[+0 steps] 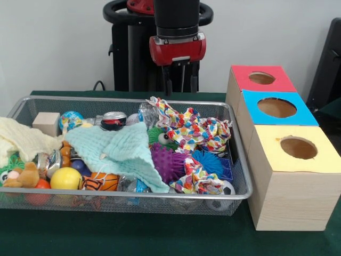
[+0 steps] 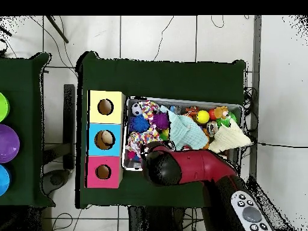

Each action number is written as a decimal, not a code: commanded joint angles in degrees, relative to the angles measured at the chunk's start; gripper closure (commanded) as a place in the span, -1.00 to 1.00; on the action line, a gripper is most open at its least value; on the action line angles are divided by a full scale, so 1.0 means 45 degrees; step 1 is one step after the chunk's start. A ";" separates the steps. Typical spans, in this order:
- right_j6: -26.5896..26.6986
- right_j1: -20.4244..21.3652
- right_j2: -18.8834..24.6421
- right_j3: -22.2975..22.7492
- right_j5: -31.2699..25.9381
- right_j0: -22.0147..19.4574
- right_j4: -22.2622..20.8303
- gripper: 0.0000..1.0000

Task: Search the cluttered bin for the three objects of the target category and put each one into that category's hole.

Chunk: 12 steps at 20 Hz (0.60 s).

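My gripper (image 1: 180, 81) hangs open and holds nothing, just above the far rim of the wire mesh bin (image 1: 133, 196). The bin holds a colourful patterned cloth (image 1: 194, 128), a mint cloth (image 1: 122, 152), a purple spiky ball (image 1: 168, 162), a blue spiky ball (image 1: 208, 161), a soda can (image 1: 113, 120), a crushed plastic bottle (image 1: 146, 112), a yellow ball (image 1: 65, 178), a wooden block (image 1: 47, 122) and a teddy bear (image 1: 24, 175). In the overhead view the red arm (image 2: 180, 167) hides the gripper and covers the middle of the bin's (image 2: 180, 100) lower edge.
Three wooden boxes with round holes stand in a row beside the bin: red (image 1: 261, 79), blue (image 1: 277, 106) and yellow (image 1: 298, 148). From above they read yellow (image 2: 105, 107), blue (image 2: 105, 139), red (image 2: 103, 171). A cream cloth (image 1: 21, 138) drapes over the bin's left end.
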<state>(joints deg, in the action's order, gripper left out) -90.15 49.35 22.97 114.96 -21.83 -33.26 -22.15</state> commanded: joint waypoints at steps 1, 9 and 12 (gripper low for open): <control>-0.0437 -0.0423 0.0716 -0.0509 0.0253 -0.0279 -0.0109 -1.00; -0.0270 -0.1022 -0.0016 -0.0309 0.0633 -0.0839 -0.0933 -1.00; -0.0667 -0.1447 -0.0468 -0.0047 0.1511 -0.0897 -0.1397 -1.00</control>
<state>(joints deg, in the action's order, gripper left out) -90.15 47.15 22.71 114.99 -20.29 -35.17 -23.89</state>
